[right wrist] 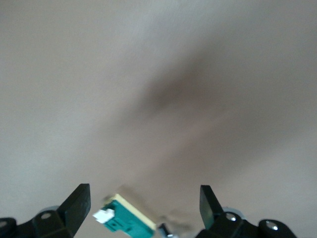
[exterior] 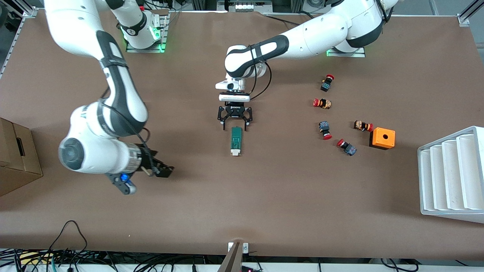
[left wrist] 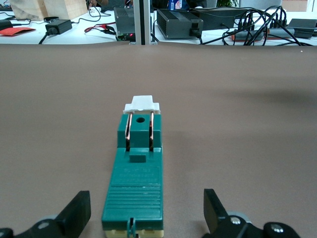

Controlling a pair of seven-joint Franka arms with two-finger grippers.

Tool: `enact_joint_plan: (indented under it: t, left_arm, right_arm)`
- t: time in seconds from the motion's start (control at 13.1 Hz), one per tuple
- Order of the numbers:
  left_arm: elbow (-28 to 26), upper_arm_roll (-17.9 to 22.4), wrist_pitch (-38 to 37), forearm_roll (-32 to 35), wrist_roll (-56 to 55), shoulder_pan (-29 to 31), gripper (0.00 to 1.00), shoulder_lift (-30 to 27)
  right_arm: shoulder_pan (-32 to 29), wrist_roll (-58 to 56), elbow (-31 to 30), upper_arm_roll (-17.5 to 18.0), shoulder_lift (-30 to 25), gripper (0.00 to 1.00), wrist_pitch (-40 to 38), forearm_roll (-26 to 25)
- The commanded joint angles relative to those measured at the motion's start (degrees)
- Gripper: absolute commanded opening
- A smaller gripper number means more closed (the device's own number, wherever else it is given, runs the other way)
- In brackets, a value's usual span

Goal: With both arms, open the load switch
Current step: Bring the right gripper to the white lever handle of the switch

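Observation:
The load switch [exterior: 236,141] is a slim dark-green block lying flat mid-table, its white end piece [exterior: 235,152] toward the front camera. My left gripper [exterior: 235,126] hangs low at the switch's green end, open. In the left wrist view the load switch [left wrist: 138,173] lies between the two spread fingers of the left gripper [left wrist: 147,213], which do not touch it. My right gripper [exterior: 166,170] is over bare table toward the right arm's end, apart from the switch. It is open. The right wrist view shows the load switch [right wrist: 126,220] farther off, framed by the right gripper [right wrist: 143,203].
Several red-capped push buttons [exterior: 322,103] and an orange cube with a round hole [exterior: 382,138] lie toward the left arm's end. A white ridged tray [exterior: 450,173] stands at that table edge. A cardboard box [exterior: 15,158] sits at the right arm's end.

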Motion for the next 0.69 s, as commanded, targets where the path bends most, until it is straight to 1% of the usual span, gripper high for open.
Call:
enact_joint_plan:
  t: [0.0, 0.23, 0.31, 0.38, 0.46, 0.53, 0.61]
  left_arm:
    - [2.47, 0.84, -0.72, 2.8, -0.58, -1.54, 1.0, 2.47]
    - [3.0, 1.54, -0.81, 4.65, -0.67, -1.72, 1.0, 3.53]
    - [3.0, 1.54, -0.81, 4.65, -0.67, -1.72, 0.97, 3.53]
    - [3.0, 1.54, -0.81, 4.65, -0.58, -1.72, 0.89, 3.53]
    - [3.0, 1.54, -0.81, 4.65, -0.67, -1.81, 0.74, 3.53]
    - [3.0, 1.54, -0.9, 4.65, -0.67, -2.07, 0.49, 3.62]
    - [3.0, 1.54, -1.07, 4.65, -0.67, -2.16, 0.36, 3.62]
  right_arm:
    - [4.36, 11.18, 2.4, 0.1, 4.4, 0.98, 5.88, 2.75]
    - [8.32, 21.02, 2.4, 1.15, 7.56, 0.98, 12.92, 2.92]
    - [9.73, 25.24, 2.49, 1.15, 8.62, 0.98, 14.77, 2.92]
    - [11.05, 28.93, 2.4, 1.15, 9.32, 0.98, 16.09, 2.92]
    - [12.1, 31.67, 2.4, 1.15, 9.85, 0.97, 16.46, 2.92]
    - [13.51, 34.04, 2.49, 0.8, 10.55, 0.97, 16.55, 2.92]
    - [14.39, 35.63, 2.49, 0.63, 11.08, 0.96, 16.55, 2.92]
